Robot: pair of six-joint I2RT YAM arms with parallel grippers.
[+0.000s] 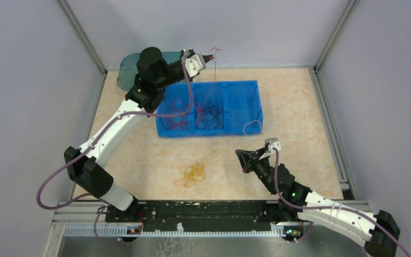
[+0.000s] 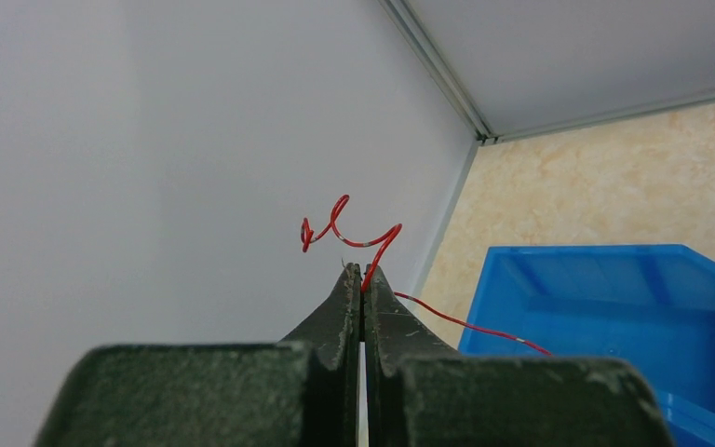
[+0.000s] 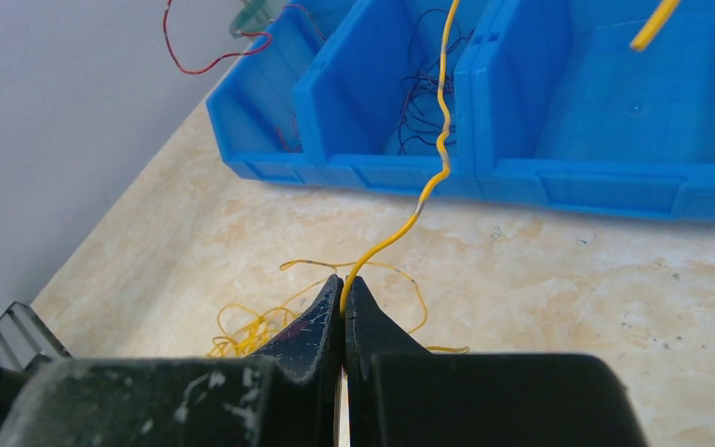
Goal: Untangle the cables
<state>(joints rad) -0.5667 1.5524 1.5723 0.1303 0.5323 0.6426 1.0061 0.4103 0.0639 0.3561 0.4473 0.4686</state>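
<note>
My left gripper (image 1: 211,56) is raised above the back middle of the blue bin (image 1: 246,85) and is shut on a thin red cable (image 1: 215,51). In the left wrist view the red cable (image 2: 349,233) curls above the closed tips (image 2: 363,270) and trails down to the bin (image 2: 614,289). A tangle of red and dark cables (image 1: 203,112) lies in the bin's left compartments. My right gripper (image 1: 240,155) is low over the table and shut on a yellow cable (image 3: 442,140) at its tips (image 3: 344,282). A yellow clump (image 1: 191,174) lies on the table, also in the right wrist view (image 3: 242,331).
A teal translucent object (image 1: 128,69) stands at the back left behind the left arm. A pale cable loop (image 1: 252,126) hangs by the bin's front right corner. Grey walls with metal rails enclose the table on three sides.
</note>
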